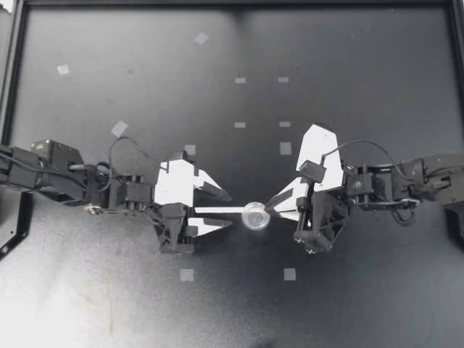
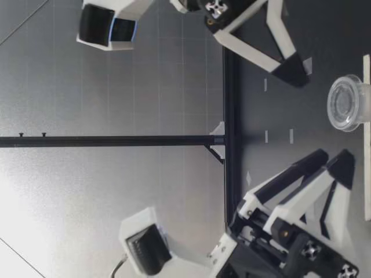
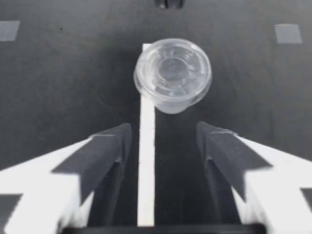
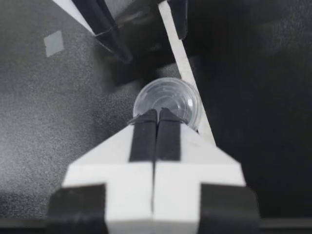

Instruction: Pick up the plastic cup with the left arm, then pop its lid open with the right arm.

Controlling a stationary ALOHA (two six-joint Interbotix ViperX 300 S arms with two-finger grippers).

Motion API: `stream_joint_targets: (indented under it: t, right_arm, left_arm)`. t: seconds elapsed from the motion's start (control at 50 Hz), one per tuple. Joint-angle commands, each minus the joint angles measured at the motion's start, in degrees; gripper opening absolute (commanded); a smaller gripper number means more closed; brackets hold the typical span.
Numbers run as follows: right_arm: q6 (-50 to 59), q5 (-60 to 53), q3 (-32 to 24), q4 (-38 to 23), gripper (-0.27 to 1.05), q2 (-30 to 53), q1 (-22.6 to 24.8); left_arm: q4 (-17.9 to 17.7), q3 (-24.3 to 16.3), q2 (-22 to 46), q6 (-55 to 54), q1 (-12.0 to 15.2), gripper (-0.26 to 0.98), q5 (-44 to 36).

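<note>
Small clear cup (image 1: 254, 216) on the dark surface (image 1: 348, 65) just below centre frame in my top view, my left end effector (image 1: 229, 210) open at its left, white strip (image 1: 214, 210) running between its fingers to the cup, my right end effector (image 1: 270, 206) closed, tips at the cup's right rim.

i see a lab test bench: a matte black table (image 1: 362, 43) dotted with tape squares (image 1: 119, 129), black frame rails (image 1: 16, 72), and grey wall panels (image 2: 116, 69) behind.
</note>
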Motion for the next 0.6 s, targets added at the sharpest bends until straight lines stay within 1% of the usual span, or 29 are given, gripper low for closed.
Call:
stream_joint_targets:
  t: [0.0, 0.14, 0.58]
  right_arm:
    - [0.26, -0.53, -1.14, 0.0, -0.17, 0.0, 0.35]
    - [0.7, -0.7, -1.23, 0.0, -0.17, 0.88, 0.35]
    - [0.79, -1.32, -2.64, 0.0, -0.17, 4.22, 0.35]
  left_arm:
    - [0.18, -1.41, 0.0, 0.09, -0.53, 0.59, -0.26]
    - [0.18, -2.55, 1.41, 0.0, -1.05, 0.6, -0.18]
    - [0.18, -5.89, 4.92, -0.09, -1.14, 0.6, -0.26]
